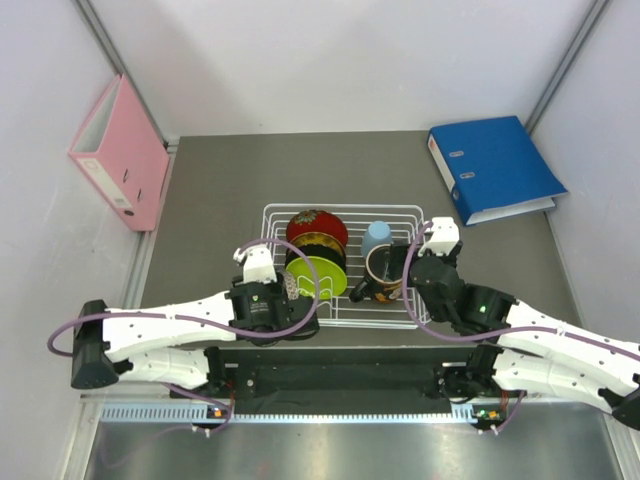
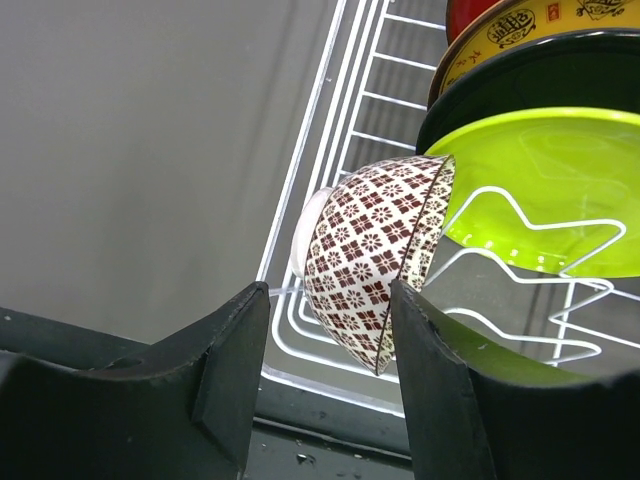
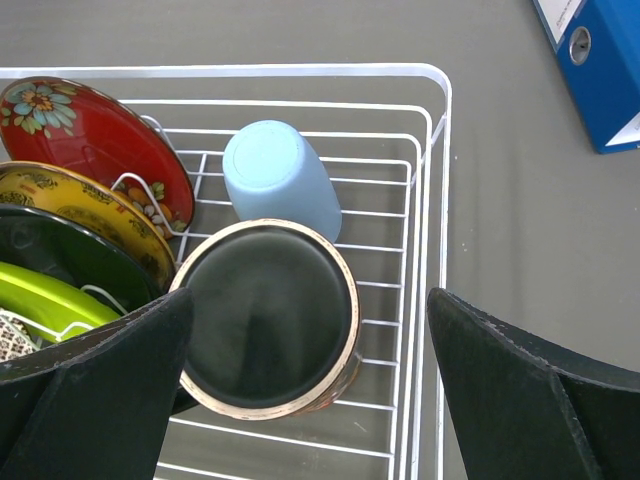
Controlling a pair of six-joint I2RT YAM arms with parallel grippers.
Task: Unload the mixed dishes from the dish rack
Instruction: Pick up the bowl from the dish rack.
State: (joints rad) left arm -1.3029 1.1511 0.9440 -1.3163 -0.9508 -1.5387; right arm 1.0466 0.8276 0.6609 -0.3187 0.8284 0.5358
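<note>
Top external: white wire dish rack (image 1: 343, 210) with dishes standing inside. Left gripper (image 1: 292, 288) at its near-left corner, right gripper (image 1: 398, 268) over its right half.
Left wrist: jaws half-spread astride small beige net-patterned bowl (image 2: 372, 260) in the rack, gap visible, nothing clamped.
Right wrist: jaws fully spread, empty, above dark mug (image 3: 268, 318) beside light-blue cup (image 3: 280, 175).

Lime-green bowl (image 2: 545, 185) cut off by right edge.

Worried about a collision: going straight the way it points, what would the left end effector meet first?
The small net-patterned bowl, standing on edge in the near-left corner of the dish rack, just ahead of its open fingers; depth is unclear.
</note>
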